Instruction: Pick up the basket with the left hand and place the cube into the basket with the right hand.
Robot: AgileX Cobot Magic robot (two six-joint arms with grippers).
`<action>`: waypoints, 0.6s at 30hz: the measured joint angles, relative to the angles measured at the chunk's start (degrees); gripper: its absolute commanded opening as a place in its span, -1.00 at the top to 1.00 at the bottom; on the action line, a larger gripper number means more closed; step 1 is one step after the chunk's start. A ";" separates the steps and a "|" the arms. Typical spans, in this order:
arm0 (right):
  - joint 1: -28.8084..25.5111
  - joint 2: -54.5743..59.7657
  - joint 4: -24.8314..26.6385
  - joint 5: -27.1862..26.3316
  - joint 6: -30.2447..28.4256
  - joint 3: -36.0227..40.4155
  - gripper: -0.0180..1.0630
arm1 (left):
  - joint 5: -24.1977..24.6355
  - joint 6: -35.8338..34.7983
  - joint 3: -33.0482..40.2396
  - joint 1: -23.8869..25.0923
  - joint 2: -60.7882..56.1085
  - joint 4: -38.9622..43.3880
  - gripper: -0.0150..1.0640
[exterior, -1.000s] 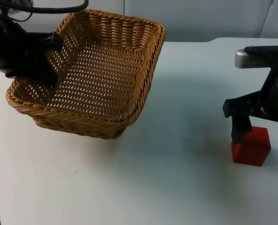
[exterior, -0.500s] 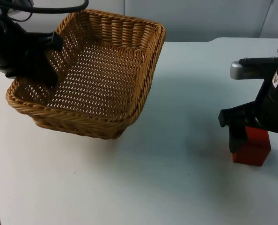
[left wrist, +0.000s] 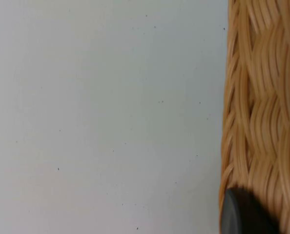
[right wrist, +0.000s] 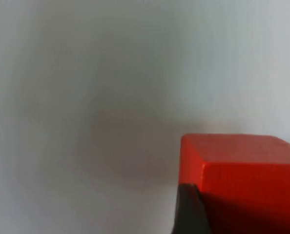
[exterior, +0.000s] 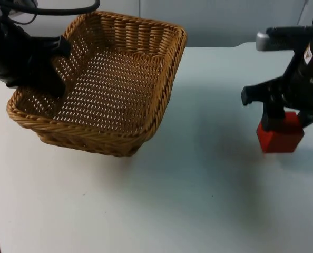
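Wicker basket (exterior: 106, 84) hangs tilted over the desk's (exterior: 188, 200) far left, its left rim clamped in the left tool (exterior: 50, 66). At the right, the right tool (exterior: 289, 117) holds the red cube (exterior: 280, 136) (fingers on either side), just above the desk.

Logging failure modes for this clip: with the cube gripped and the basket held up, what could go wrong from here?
1. The right gripper holds the red cube near its top, so it might slip out during the carry.
2. The left gripper holds the wicker basket by one rim only, tilted; it could sag or swing when the cube lands.
3. The cube must clear the basket's near wall, or it may clip it.
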 measured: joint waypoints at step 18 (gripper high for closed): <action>5.30 -4.38 18.78 4.12 -20.97 -24.08 0.39 | 0.23 0.00 0.00 0.00 0.00 -0.62 0.98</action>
